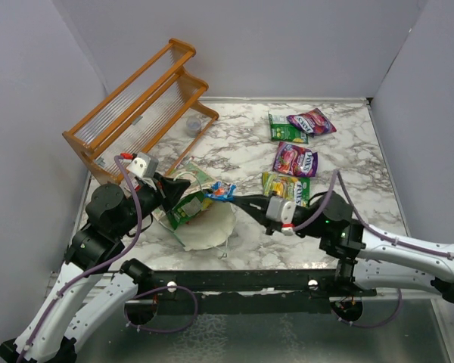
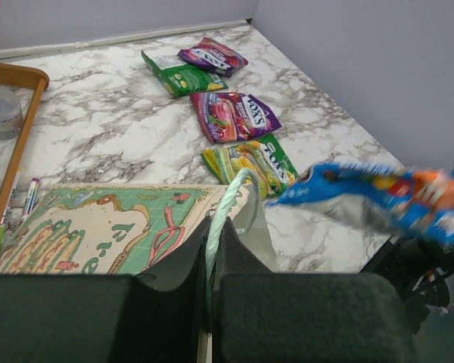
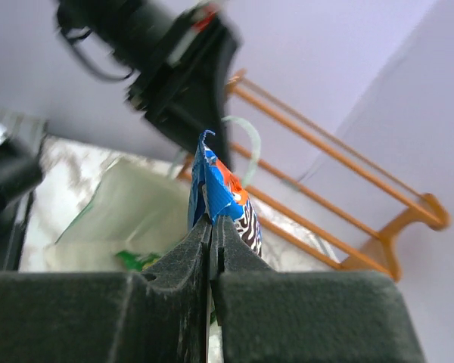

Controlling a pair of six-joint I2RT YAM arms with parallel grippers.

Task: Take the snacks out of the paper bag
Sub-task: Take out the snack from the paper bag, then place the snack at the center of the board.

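Right gripper [image 3: 210, 227] clamps the blue packet [image 3: 227, 197] by its edge only at centre frame, left gripper [image 2: 210, 249] clamps the bag [image 2: 98, 227]; we expect slippage.

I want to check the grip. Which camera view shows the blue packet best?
Right wrist: the blue packet fills the centre, edge-on, pinched in the shut right end effector. Top external shows it small. Left wrist shows its broad face, blurred.

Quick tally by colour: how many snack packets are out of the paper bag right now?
Green packet: 1
Purple: 2, far purple packet and near purple packet
Yellow-green packet: 1
Blue packet, held in the right hand: 1
Total: 5
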